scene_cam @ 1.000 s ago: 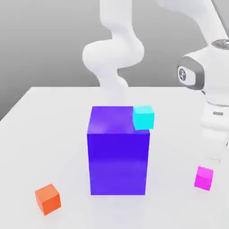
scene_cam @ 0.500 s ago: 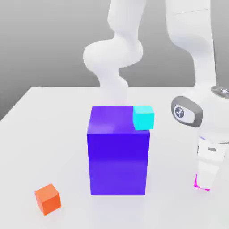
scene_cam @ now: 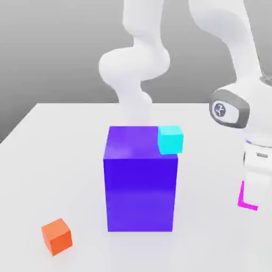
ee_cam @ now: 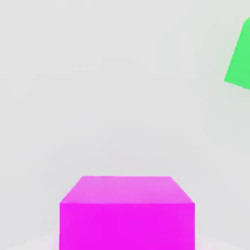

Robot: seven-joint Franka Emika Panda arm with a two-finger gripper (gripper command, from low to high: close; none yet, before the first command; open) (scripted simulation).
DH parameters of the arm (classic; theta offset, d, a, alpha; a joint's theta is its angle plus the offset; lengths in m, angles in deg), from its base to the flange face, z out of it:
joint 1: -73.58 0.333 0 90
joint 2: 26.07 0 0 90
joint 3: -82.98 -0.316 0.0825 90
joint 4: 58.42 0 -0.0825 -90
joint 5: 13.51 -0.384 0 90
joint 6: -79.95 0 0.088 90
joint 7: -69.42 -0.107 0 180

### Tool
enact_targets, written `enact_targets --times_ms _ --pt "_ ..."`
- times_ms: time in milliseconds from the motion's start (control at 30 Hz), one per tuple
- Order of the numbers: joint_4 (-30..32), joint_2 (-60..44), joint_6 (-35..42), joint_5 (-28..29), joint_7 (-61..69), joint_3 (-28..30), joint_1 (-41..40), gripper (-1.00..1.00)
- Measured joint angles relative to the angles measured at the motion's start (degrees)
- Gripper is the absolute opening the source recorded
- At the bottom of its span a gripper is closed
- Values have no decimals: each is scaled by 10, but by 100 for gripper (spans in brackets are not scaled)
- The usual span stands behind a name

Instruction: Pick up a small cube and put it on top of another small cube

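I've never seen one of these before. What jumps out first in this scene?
The big blue-violet block stands mid-table, with a cyan cube by its upper corner on the exterior view's right. The white arm's hand has come down over the small magenta-pink cube at the exterior view's right. An orange cube sits alone near the front on that view's left.

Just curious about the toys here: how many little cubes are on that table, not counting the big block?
4. An orange cube near the front left corner, a cyan cube on the big block's top, a magenta cube under the gripper, and a green cube in the hand view. More may be hidden.
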Motion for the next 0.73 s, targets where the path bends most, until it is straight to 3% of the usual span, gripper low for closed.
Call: enact_targets --times_ms 500,600,633,733 --pt "-229 -91 141 24 363 -42 -80 -100" --pt "-245 -143 106 34 378 -39 -80 -100" --pt "-247 -160 91 36 377 -35 -78 100" --pt "-247 -160 91 36 378 -35 -78 100"
